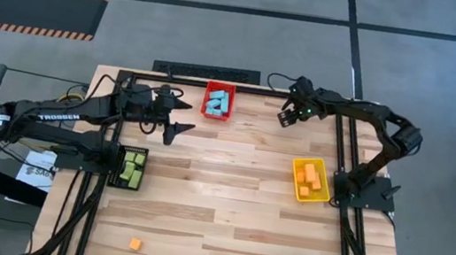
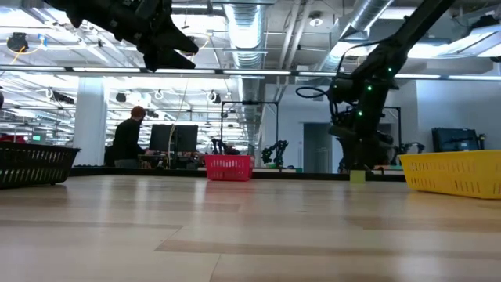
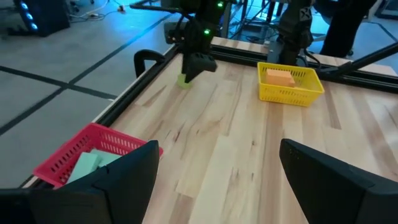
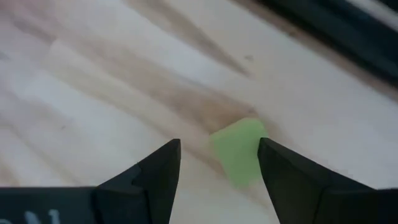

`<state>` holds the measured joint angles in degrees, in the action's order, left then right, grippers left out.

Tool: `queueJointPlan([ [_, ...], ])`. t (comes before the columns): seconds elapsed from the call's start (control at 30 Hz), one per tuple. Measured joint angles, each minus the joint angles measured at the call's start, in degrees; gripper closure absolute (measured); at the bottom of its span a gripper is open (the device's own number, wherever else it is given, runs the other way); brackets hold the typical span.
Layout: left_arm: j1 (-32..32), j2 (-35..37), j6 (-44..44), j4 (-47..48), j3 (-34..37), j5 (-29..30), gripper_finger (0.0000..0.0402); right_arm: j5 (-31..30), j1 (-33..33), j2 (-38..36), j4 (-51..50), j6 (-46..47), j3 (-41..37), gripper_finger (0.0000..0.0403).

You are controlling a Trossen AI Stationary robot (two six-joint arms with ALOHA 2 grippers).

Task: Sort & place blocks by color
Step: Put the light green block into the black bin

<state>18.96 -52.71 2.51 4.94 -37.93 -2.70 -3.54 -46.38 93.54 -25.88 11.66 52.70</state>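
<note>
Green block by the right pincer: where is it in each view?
High: hidden under the right pincer, near the table's far edge.
Low: green block right of centre, below that arm.
Left wrist: far off, under that pincer.
Right wrist: between the open fingers.
Shared landmark: yellow bin.

Table centre [image 1: 228, 190] is open; red bin [image 1: 218, 102] at 12, yellow bin [image 1: 311, 180] at 3, black bin [image 1: 128, 167] at 9 obstruct.

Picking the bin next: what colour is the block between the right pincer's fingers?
Yellow-green block, seen best in the right wrist view.
</note>
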Motion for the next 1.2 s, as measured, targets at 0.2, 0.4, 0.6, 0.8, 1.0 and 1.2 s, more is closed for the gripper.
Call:
queueJointPlan([
  [0.2, 0.0, 0.0, -0.1, -0.5, 0.0, -0.3, 0.0084, 0.3, 3.9, 0.0, -2.7, 0.5, 1.6, 0.0165],
  [0.4, 0.0, 0.0, 0.4, -0.5, 0.0, -2.1, 0.0084, -0.2, 6.6, 0.0, -6.5, -0.1, 4.7, 0.0165],
  [0.6, 0.0, 0.0, 1.7, -0.1, 0.0, -2.6, 0.0084, -0.3, 7.3, 0.0, -12.7, -9.6, 8.8, 0.0165],
  [0.8, 0.0, 0.0, 2.8, 0.5, 0.0, -2.6, 0.0084, -0.6, 5.0, -0.1, -13.8, -19.5, 9.7, 0.0165],
  [1.0, 0.0, 0.0, 3.2, 0.4, 0.0, -2.6, 0.0084, 1.1, 0.6, 0.5, -16.9, -22.5, 9.7, 0.0165],
  [1.2, 0.0, 0.0, 3.2, 0.4, 0.0, -2.6, 0.0084, 7.2, -3.0, 0.5, -16.8, -20.3, 9.7, 0.0165],
])
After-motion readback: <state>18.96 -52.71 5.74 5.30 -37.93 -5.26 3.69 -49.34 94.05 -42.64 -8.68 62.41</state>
